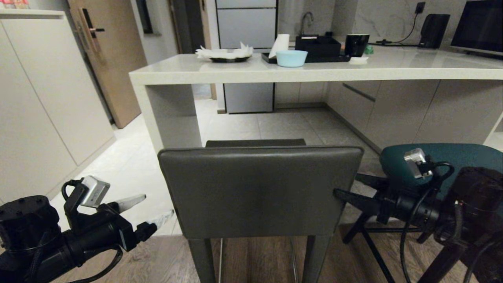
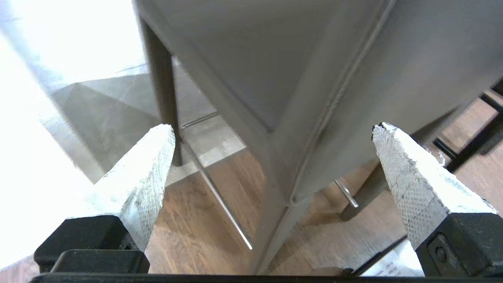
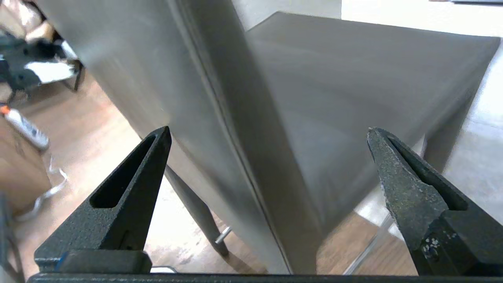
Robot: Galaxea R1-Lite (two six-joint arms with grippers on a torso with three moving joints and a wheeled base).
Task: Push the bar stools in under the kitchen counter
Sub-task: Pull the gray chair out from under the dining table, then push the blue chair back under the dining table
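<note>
Both sets of jaws stood wide apart and held nothing. The left gripper (image 1: 151, 212) hung low beside the left edge of the grey-brown stool (image 1: 259, 188), its pale fingertips (image 2: 151, 165) aimed at that edge of the flat backrest but apart from it. The right gripper (image 1: 346, 188) came in from the other side, its dark fingertips (image 3: 149, 161) straddling the backrest's right edge, whether touching or just short of it I could not tell. The stool stood on the wood floor (image 1: 259, 255) with its seat facing the kitchen counter (image 1: 298, 70), not yet under the worktop's front edge. The teal stool (image 1: 448, 161) sat to the right, partly hidden by the right arm, also clear of the counter. On the worktop were a pale blue bowl (image 1: 291, 58) near its front edge, a black tray (image 1: 314, 55) and a plate of white napkins (image 1: 228, 54). The step in hand seemed to be bracketing the grey-brown stool's backrest; the next move probably called for both grippers to bear evenly on the back and drive the stool straight forward.
</note>
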